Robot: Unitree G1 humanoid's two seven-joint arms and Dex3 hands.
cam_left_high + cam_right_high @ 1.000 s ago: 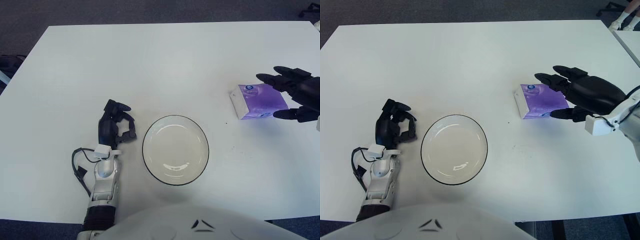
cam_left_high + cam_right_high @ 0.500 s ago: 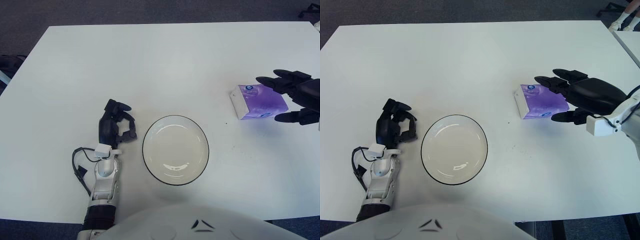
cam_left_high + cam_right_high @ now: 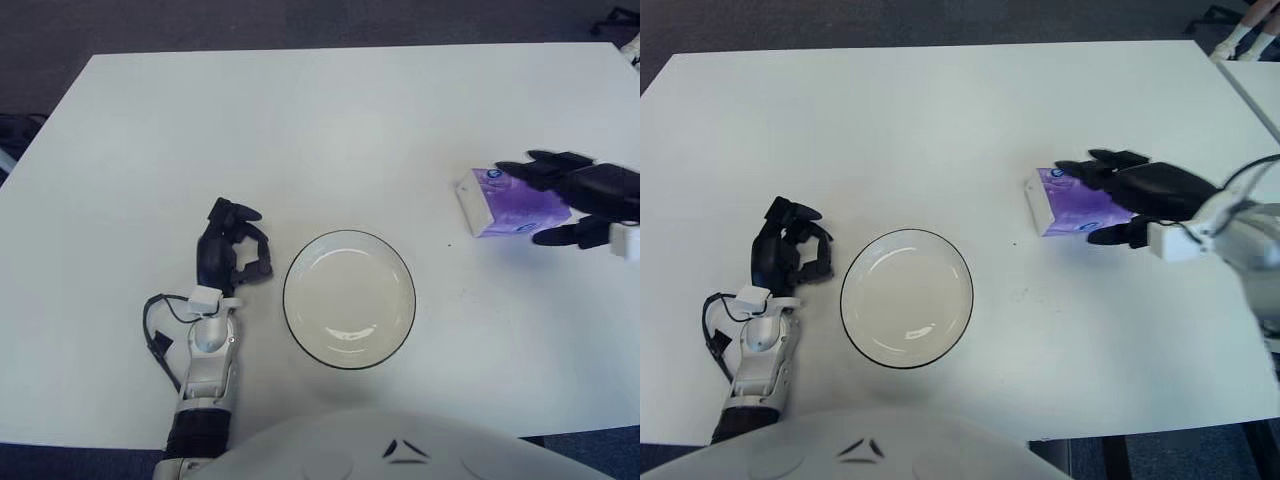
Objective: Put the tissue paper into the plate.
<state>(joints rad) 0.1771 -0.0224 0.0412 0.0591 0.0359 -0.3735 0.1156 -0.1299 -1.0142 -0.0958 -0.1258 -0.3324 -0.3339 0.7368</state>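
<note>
Purple tissue pack (image 3: 1072, 203) below spread fingers of outstretched right hand (image 3: 1135, 195).

Plate (image 3: 906, 298) mid-table, tissue pack (image 3: 1072, 201) to its right.

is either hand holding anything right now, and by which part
Nothing is clearly held. The right hand hovers above the tissue pack's right end, fingers spread; the left hand holds nothing.

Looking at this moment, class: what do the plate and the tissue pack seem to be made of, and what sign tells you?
Plate: likely glazed ceramic, white with a dark rim; a bright glint suggests a glossy finish.
Tissue pack: probably thin plastic film, purple, with a soft sheen. The right hand reaches over it.
</note>
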